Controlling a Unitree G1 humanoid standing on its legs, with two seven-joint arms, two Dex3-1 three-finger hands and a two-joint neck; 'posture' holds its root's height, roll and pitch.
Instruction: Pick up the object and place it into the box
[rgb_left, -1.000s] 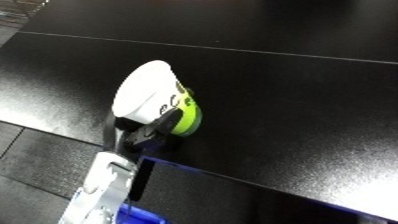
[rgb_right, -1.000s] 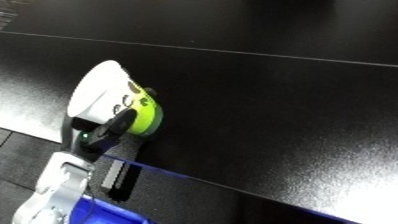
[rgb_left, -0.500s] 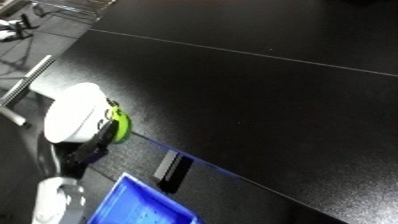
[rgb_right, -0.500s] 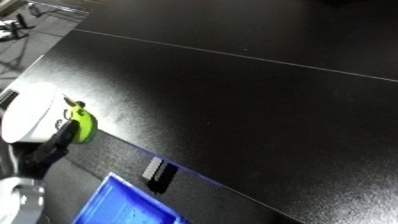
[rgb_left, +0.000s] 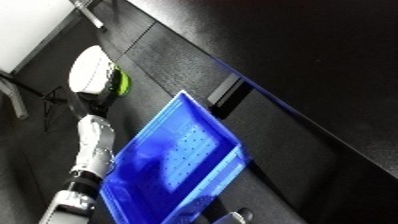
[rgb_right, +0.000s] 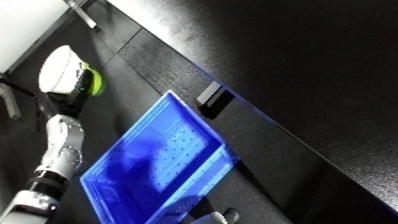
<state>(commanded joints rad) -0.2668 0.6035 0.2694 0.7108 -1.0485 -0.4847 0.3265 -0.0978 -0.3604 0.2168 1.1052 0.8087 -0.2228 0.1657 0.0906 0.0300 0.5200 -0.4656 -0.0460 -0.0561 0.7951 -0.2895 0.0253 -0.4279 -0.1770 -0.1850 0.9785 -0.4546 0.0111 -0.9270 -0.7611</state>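
The object (rgb_left: 94, 76) is a white rounded thing with a lime-green band, seen at the upper left. My left hand (rgb_left: 87, 103) is curled round its lower end and holds it in the air, past the black table's edge. The white and silver left forearm (rgb_left: 91, 150) rises from the lower left. The blue bin (rgb_left: 210, 116) lies open just right of that forearm, below the table's edge, with nothing in it. The object hangs up and to the left of the bin's near corner, outside it. My right hand does not show.
The black table (rgb_right: 293, 55) fills the upper right, its edge running diagonally. A small black block (rgb_left: 227, 92) sits on the table's side, right above the bin. A grey metal leg (rgb_left: 87, 12) stands at the top left, and a grey part (rgb_left: 233, 218) shows at the bottom edge.
The camera has swung down and left, so the whole blue bin now shows. My left hand has carried the object off the tabletop, out beyond its edge beside the bin.
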